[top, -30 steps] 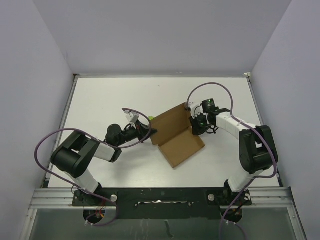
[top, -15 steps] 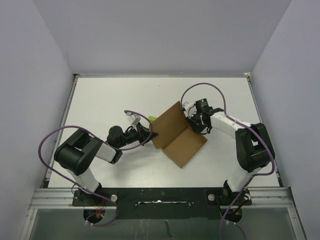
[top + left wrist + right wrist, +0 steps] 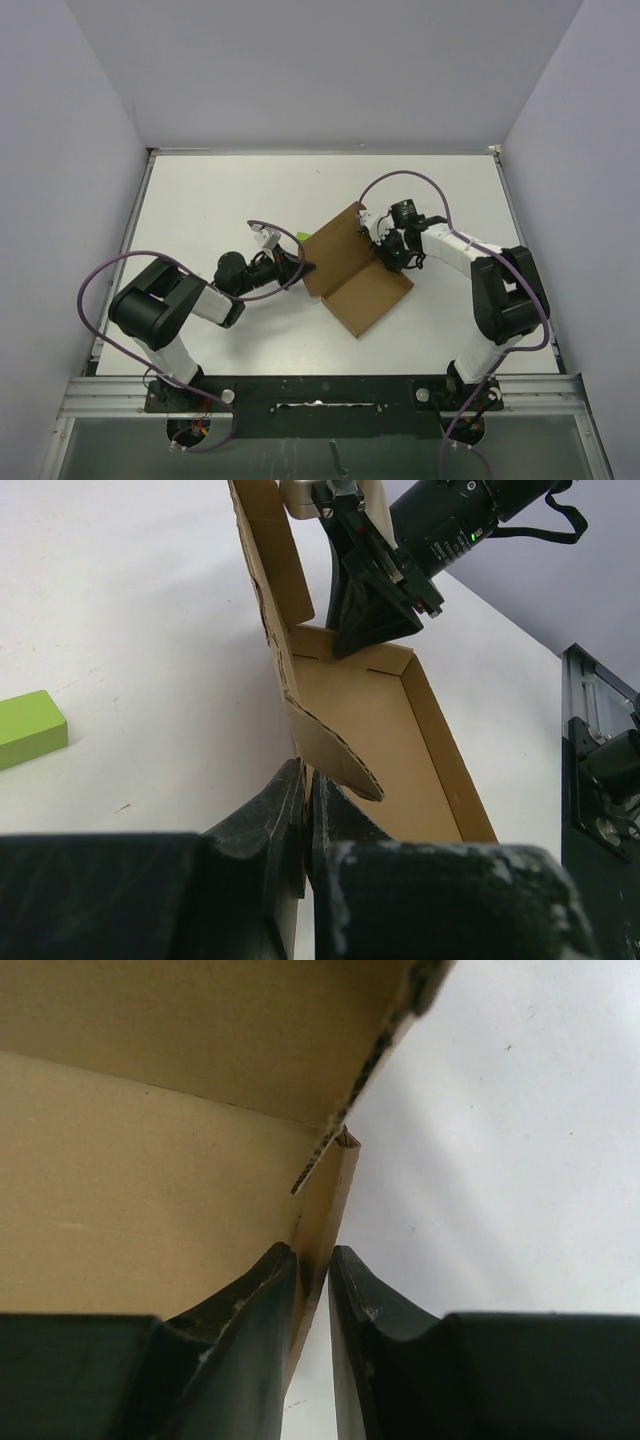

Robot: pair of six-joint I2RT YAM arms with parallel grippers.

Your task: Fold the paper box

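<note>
The brown paper box lies half open at the table's middle, one panel flat and the other raised. My left gripper is at its left corner, shut on a thin flap of the paper box, which runs in between the fingertips of the left gripper. My right gripper is at the box's right side. In the right wrist view the right gripper straddles the upright side wall of the paper box, its jaws slightly apart, with a gap between the wall and the right finger.
A small yellow-green block lies on the white table just beyond the left gripper; it is also the yellow-green block at the left of the left wrist view. White walls enclose the table on three sides.
My right gripper has eased its jaws apart on the box's side wall and shifted slightly left and away. The box has turned a little. My left gripper stays shut on its flap.
</note>
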